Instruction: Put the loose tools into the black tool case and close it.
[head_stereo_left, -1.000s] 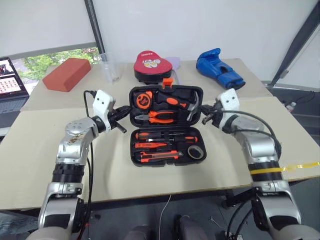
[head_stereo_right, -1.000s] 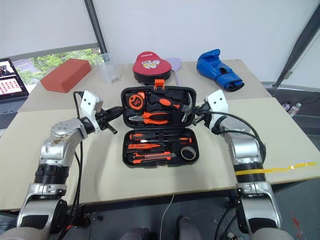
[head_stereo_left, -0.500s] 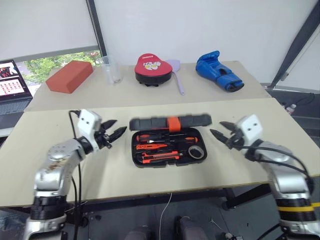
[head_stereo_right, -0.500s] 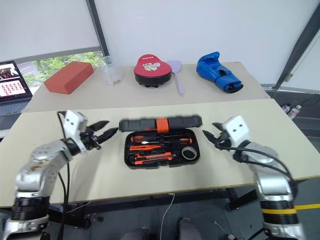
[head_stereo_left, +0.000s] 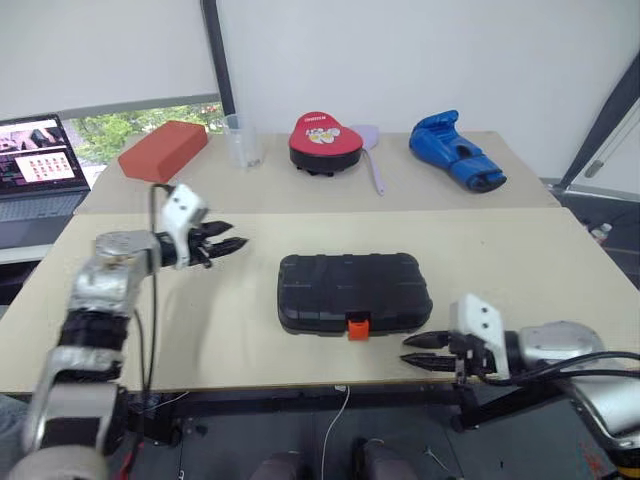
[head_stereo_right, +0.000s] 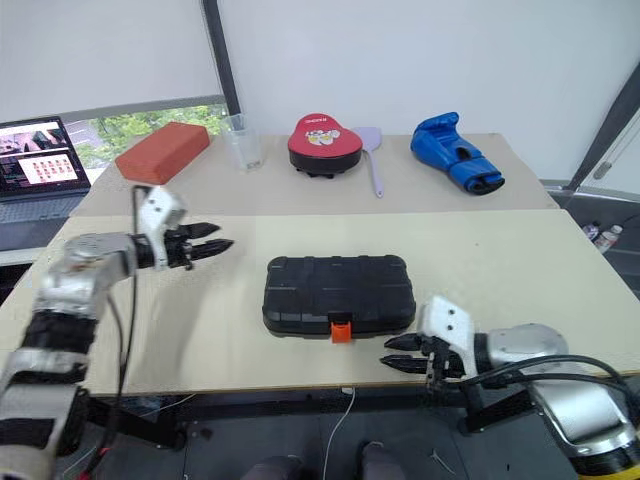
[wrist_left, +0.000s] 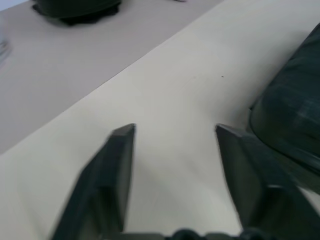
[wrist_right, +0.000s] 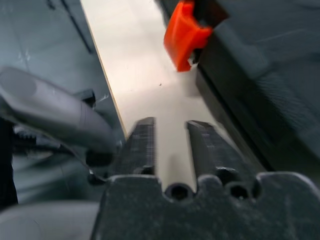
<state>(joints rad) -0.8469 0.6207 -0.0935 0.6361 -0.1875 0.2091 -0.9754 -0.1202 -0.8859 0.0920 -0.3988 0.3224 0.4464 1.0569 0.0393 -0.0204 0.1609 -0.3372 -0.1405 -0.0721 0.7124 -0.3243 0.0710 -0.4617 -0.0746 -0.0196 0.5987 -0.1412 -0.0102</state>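
The black tool case (head_stereo_left: 355, 290) lies shut in the middle of the table, ribbed lid down, its orange latch (head_stereo_left: 357, 327) at the front edge. The loose tools are hidden. My left gripper (head_stereo_left: 238, 238) hovers left of the case, pointing at it, fingers (wrist_left: 117, 165) well apart and empty. A corner of the case (wrist_left: 290, 125) shows in the left wrist view. My right gripper (head_stereo_left: 407, 351) is low at the table's front edge, right of the latch (wrist_right: 185, 35). Its fingers (wrist_right: 142, 145) stand a narrow gap apart with nothing between them.
Along the back of the table are a red block (head_stereo_left: 162, 150), a clear cup (head_stereo_left: 243, 140), a red pad (head_stereo_left: 327, 140), a purple spatula (head_stereo_left: 372, 165) and a blue boxing glove (head_stereo_left: 460, 150). A laptop (head_stereo_left: 35, 165) sits at far left. The front table edge (head_stereo_left: 300, 385) is close to my right gripper.
The case lid has come down and the case is shut. Both grippers left the lid and opened. The right hand drew back and down to the front edge; the camera view also shifted.
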